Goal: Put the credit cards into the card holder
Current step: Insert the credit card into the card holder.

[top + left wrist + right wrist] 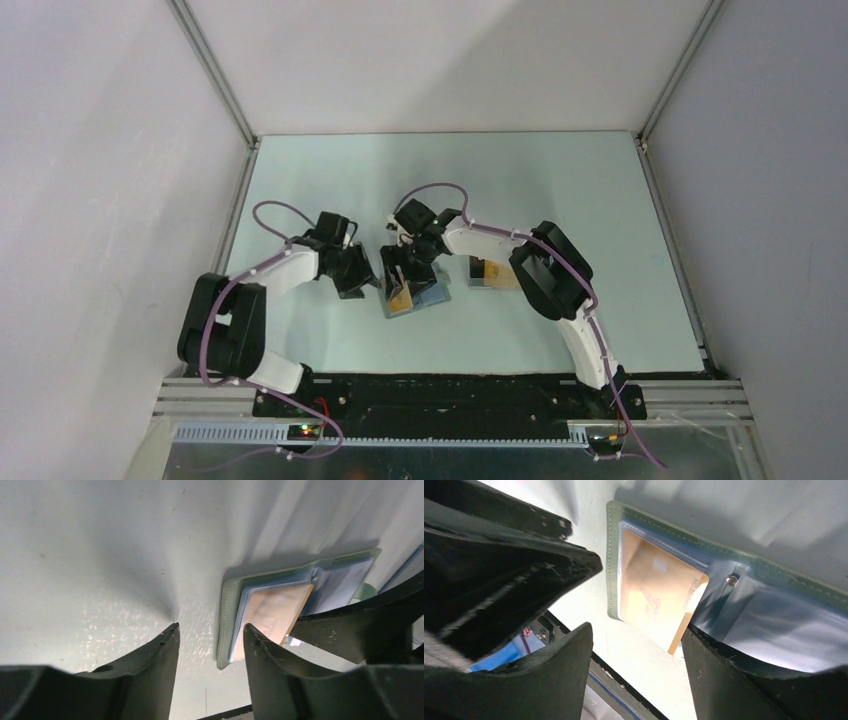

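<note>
Here the left gripper [210,630] stands open and empty, and the card holder [227,595] lies unfolded just ahead of one finger. An orange credit card [272,612] sits askew, only partly inside a clear sleeve. The right gripper [636,630] is also open, with one finger over the holder's other half; whether it touches, I cannot tell. The card looks light, stiff and slippery, so I would push its free edge rather than pinch it.

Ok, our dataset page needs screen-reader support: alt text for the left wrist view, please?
An open grey-green card holder lies on the table, an orange card partly in its clear sleeve. The left gripper hangs open in the foreground, holding nothing.
</note>
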Motion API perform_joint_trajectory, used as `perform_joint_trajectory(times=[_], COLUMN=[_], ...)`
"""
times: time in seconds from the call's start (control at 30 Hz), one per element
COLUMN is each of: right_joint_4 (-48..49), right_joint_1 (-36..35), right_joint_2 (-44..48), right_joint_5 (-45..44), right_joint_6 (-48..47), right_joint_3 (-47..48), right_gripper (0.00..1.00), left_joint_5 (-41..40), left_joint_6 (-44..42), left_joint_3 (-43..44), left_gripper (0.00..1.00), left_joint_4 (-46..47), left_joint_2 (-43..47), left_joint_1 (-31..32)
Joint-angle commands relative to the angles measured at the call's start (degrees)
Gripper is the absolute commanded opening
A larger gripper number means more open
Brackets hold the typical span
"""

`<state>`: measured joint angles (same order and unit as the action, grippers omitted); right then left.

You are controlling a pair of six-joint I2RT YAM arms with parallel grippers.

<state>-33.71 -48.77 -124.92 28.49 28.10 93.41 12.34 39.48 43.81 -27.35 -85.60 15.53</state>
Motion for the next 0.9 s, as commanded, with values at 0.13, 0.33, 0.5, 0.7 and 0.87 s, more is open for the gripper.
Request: perform_joint_trajectory(times=[0.13,0.33,0.5,0.7,0.87], right_joint_4=[-8.84,-8.08,-7.63,-6.21,-4.51], right_joint_1=[0.64,3.72,5.33,6.50,6.94], right_joint_2=[3.88,6.13,7.69,8.38,6.68], right_joint_5=[-7.16,-7.30,-6.11,-2.60,0.06], right_joint_6=[-4.60,-5.18,-6.00,-6.22,-5.78], right_joint_3=[0.40,-3.36,-4.95,-5.86,-6.63], right_gripper=[0.71,0.69,0.68,0.67,0.60], left_joint_5=[6.80,9.73,12.03,12.75,12.55], left_joint_6=[0.09,2.16,4.01,6.64,11.20], left_joint_3=[-1.78,-3.92,-5.71,-7.21,-9.06], left_gripper=[0.59,0.57,0.55,0.55,0.55], left_joint_4=[4.16,8.39,12.05,14.10,18.38], left_joint_2=[1.77,-1.00,-2.62,-1.41,-2.52], left_joint_1=[-2.73,-2.74,-2.68,-0.27,4.31])
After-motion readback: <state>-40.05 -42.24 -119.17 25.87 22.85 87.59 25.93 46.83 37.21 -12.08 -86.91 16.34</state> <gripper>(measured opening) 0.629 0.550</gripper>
